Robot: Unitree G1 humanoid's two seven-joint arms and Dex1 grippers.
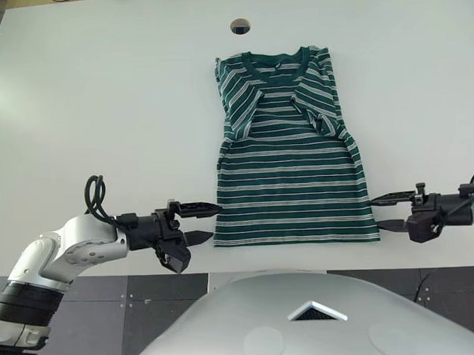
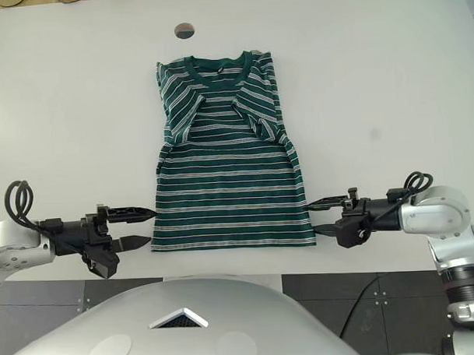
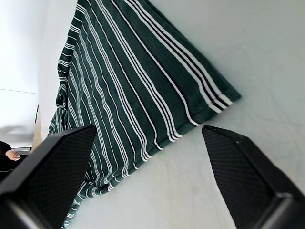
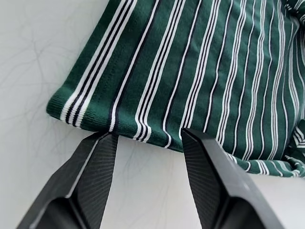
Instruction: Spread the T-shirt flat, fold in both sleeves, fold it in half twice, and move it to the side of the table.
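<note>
Squarely in the middle of the white table (image 1: 102,112) lies the green, white-striped T-shirt (image 1: 292,183), flat and front up. Both sleeves are already folded in: one (image 1: 246,107) lies slanted across the chest and the other (image 1: 322,112) is bunched in a crumpled fold beside it. Its long axis runs straight away from the robot, with the collar (image 1: 276,63) at the far end and the hem (image 1: 297,238) just beside the table's near edge. Beyond the collar and a little to the left, a small round hole (image 1: 240,25) is set in the tabletop, well apart from the cloth. The left gripper (image 1: 210,221) sits low over the table at the hem's left corner, its two fingers spread wide, holding nothing, with the tips just short of the fabric's side edge. The right gripper (image 1: 377,211) mirrors it at the hem's right corner, also spread and empty. In the right wrist view its black fingers (image 4: 95,176) reach the shirt's side edge, though contact cannot be told.
</note>
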